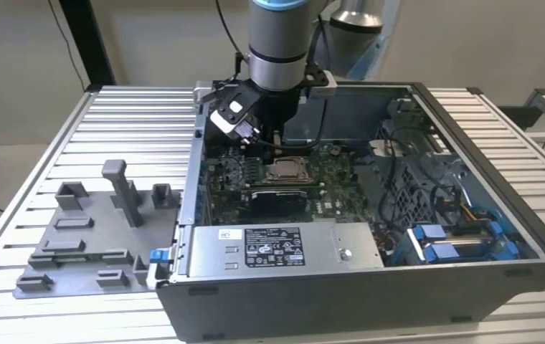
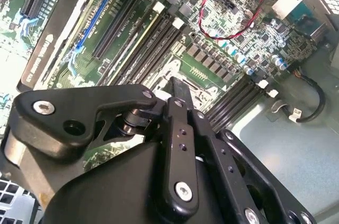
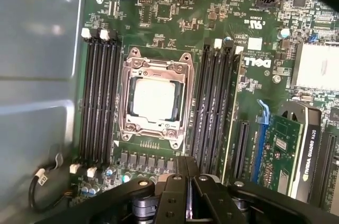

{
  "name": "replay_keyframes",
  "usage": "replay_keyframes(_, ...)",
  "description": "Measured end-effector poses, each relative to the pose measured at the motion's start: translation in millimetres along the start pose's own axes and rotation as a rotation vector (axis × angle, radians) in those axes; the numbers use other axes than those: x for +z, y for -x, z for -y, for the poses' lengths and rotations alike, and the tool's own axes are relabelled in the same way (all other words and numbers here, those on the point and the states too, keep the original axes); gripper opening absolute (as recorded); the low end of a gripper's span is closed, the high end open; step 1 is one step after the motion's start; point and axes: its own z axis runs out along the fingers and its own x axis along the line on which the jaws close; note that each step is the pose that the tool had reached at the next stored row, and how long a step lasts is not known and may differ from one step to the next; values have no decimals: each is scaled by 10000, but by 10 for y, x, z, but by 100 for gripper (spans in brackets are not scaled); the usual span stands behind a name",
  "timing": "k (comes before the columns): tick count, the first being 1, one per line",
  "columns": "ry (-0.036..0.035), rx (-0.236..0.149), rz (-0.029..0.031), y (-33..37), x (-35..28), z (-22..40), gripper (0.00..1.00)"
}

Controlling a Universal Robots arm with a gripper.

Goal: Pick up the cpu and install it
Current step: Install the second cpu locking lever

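My gripper (image 3: 188, 181) runs off the first wrist view's edge, and my own linkage hides the socket (image 2: 183, 73) in the second wrist view.

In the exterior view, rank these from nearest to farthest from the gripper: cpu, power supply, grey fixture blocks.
1. cpu, in the socket just below the gripper.
2. power supply, along the case's front.
3. grey fixture blocks, outside the case, the exterior view's left.
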Motion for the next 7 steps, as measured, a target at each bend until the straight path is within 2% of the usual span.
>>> replay_keyframes(7,61,-7,22,0,0,0,0)
